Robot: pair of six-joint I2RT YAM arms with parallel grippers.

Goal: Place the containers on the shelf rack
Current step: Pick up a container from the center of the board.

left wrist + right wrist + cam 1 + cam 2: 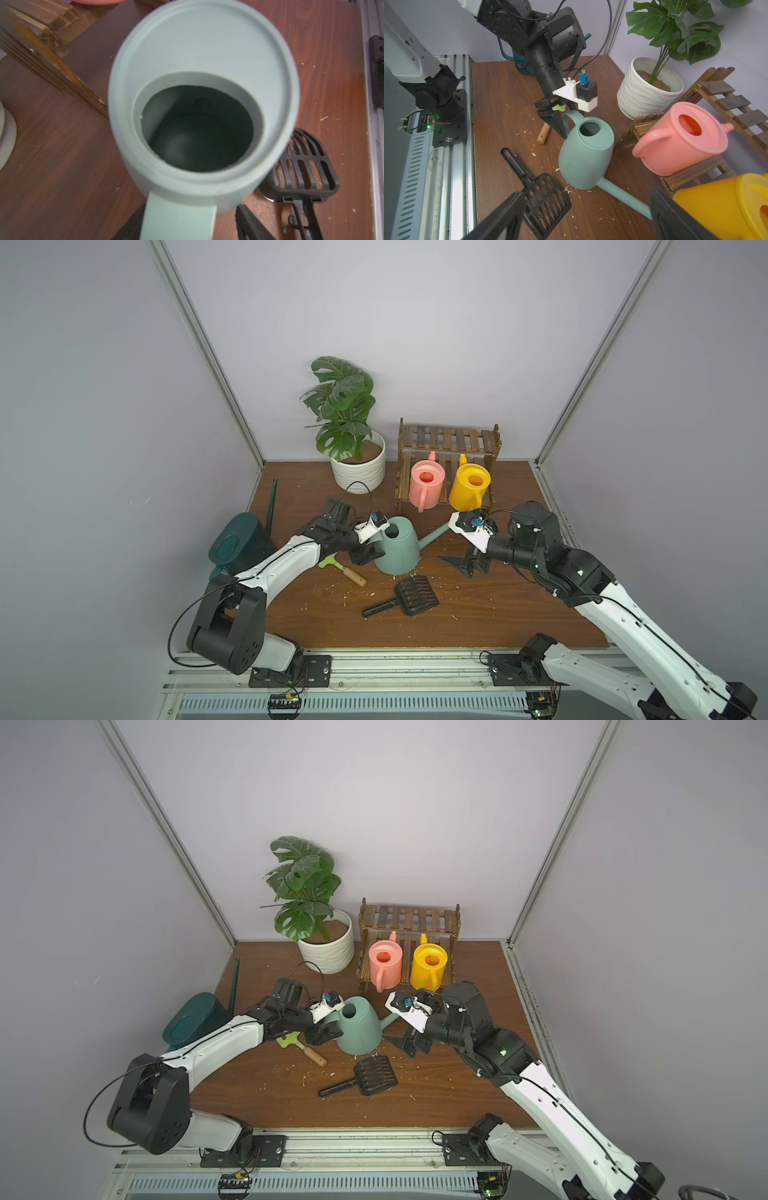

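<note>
1. In a top view, the left arm covers a small part of the dark teal can (241,543) at the table's left edge. The brown wood-grain table (498,614), flecked with white crumbs, stands between pale grey walls. The sage-green can (397,547) is upright on it in front of the shelf rack (449,439). Its handle is under the left gripper (368,551), and its long spout runs toward the right arm, with the tip lost beneath that wrist. The pink can (426,485) and yellow can (469,487) stand on the rack's lower tier, handles to the front and spouts to the back wall. The right gripper (463,564) sits high by the spout, spread wide and empty.
2. In the left wrist view, the blurred sage-green can fills the middle of the frame and its spout is out of sight. The handle runs between the cut-off fingers (249,224), and a gap shows beside one of them. The jaws are partly open astride the handle and are not gripping it.
3. In the right wrist view, the yellow can is cut off at the edge. The right fingers stand far apart. The spout ends behind one of them, and I cannot tell whether they touch. A black slotted scoop (546,199) lies beside the sage-green can.
</note>
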